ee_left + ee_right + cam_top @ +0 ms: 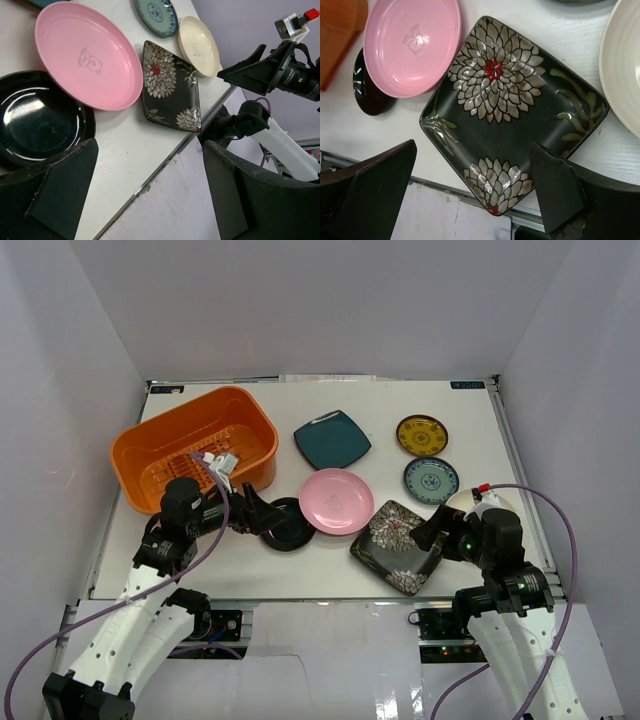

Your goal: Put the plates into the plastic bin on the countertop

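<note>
The orange plastic bin stands at the far left of the white countertop. My left gripper is open just left of the black plate, holding nothing. The pink plate overlaps the black one. My right gripper is open, its fingers well above the right part of the dark square flowered plate. The cream plate is partly hidden by the right arm. Teal, yellow-patterned and blue-patterned plates lie further back.
White walls enclose the countertop on three sides. The flowered plate's corner hangs slightly over the near table edge. The right arm's wrist shows in the left wrist view, beyond the table edge.
</note>
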`<state>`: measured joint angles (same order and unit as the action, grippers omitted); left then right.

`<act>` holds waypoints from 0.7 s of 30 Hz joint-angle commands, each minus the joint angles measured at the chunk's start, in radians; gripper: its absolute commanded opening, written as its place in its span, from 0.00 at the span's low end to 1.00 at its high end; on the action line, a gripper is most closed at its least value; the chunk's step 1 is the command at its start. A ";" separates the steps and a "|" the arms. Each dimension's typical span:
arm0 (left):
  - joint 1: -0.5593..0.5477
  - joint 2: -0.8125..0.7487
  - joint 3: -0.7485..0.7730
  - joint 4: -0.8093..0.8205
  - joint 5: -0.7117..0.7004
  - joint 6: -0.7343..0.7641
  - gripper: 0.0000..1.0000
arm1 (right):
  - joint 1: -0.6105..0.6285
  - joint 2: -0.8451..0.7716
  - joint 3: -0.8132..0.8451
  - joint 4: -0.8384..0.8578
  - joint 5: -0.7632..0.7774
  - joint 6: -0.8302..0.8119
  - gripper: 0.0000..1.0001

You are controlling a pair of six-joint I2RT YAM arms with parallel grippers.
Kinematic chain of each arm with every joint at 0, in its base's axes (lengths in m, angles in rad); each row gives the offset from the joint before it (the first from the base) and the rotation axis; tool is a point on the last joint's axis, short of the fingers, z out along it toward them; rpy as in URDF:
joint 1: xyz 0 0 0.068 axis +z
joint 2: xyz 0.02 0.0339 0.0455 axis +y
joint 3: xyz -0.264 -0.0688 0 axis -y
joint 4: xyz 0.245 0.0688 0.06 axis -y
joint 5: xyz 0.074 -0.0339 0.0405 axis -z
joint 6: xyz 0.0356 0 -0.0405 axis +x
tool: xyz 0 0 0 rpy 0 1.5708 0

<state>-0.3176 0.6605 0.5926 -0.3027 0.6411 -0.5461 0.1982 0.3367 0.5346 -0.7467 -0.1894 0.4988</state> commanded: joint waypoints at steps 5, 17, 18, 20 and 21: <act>-0.005 0.022 -0.008 -0.185 -0.259 -0.058 0.87 | -0.002 0.060 -0.035 0.185 -0.154 0.004 0.89; -0.024 0.157 -0.088 -0.242 -0.521 -0.287 0.67 | 0.345 0.312 -0.012 0.544 -0.119 -0.006 0.61; -0.037 0.174 -0.112 -0.224 -0.541 -0.316 0.66 | 0.392 0.333 0.002 0.561 -0.084 -0.008 0.61; -0.067 0.246 -0.122 -0.179 -0.584 -0.333 0.65 | 0.539 0.425 0.030 0.601 0.031 -0.038 0.64; -0.095 0.272 -0.128 -0.153 -0.616 -0.354 0.65 | 0.584 0.465 0.065 0.612 0.101 -0.061 0.67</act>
<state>-0.3687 0.8673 0.4900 -0.5026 0.1028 -0.8097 0.6632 0.7219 0.5159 -0.2661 -0.2611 0.4854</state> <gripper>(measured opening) 0.651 0.652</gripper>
